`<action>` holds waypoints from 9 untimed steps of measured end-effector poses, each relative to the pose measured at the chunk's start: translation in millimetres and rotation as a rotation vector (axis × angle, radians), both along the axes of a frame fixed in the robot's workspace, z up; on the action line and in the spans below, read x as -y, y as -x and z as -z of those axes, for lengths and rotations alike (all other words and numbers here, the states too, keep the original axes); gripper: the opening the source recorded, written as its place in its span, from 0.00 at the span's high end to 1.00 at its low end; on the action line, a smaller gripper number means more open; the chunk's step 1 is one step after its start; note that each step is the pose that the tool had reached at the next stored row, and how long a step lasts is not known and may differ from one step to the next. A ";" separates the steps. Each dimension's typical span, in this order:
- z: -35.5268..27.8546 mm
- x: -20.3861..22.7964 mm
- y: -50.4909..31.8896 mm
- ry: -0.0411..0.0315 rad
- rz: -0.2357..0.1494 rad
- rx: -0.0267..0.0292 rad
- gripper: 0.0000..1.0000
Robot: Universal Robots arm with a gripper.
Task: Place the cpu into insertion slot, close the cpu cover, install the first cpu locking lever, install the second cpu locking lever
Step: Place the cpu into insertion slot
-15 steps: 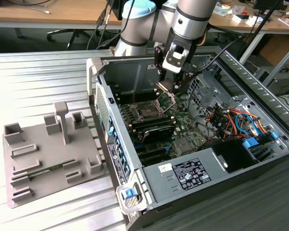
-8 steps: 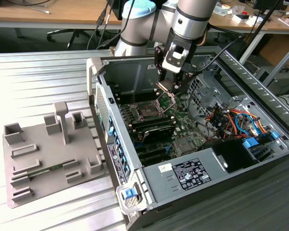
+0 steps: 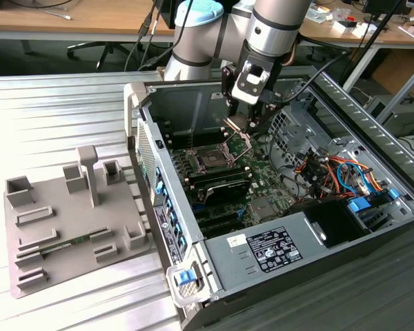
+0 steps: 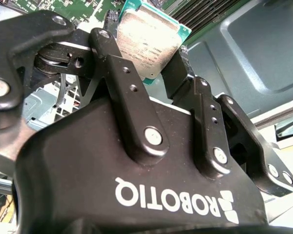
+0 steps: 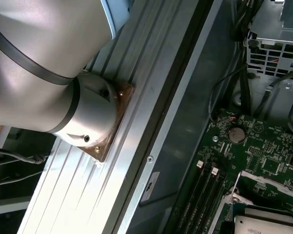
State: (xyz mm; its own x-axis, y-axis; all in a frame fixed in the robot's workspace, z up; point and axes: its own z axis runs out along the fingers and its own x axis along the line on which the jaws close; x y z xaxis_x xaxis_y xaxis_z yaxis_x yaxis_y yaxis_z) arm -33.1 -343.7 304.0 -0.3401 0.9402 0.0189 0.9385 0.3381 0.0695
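The small flat square cpu (image 4: 149, 41) with its silvery-grey metal top is pinched by two side edges in the black metal gripper (image 4: 142, 46). The fingers (image 4: 117, 68) are clamped tight on it. It hangs in the air near the dark square insertion slot (image 3: 212, 160) inside the open grey computer case (image 3: 193, 103), not yet in it. I think it is light, stiff and easy to hurt, so the edges are the safe place to hold. It is square, so no side is longer. Its shiny top faces the second wrist camera.
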 end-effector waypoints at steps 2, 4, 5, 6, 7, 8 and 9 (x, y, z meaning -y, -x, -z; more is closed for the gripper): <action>0.0 0.0 0.0 0.0000 0.004 0.0000 0.45; 0.0 0.0 0.0 0.0000 0.006 0.0000 0.45; 0.0 0.0 0.0 0.0001 0.007 0.0000 0.45; 0.0 0.0 0.0 0.0000 0.008 0.0000 0.45; 0.0 0.0 0.0 0.0000 0.010 0.0000 0.45; 0.0 0.0 0.0 0.0001 0.011 0.0000 0.45; 0.0 0.0 0.0 0.0000 0.013 0.0000 0.45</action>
State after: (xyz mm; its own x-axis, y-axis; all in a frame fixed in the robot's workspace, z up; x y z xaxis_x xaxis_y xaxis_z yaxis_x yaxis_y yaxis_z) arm -33.1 -343.6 303.9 -0.3282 0.9444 0.0189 0.9427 0.3262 0.0696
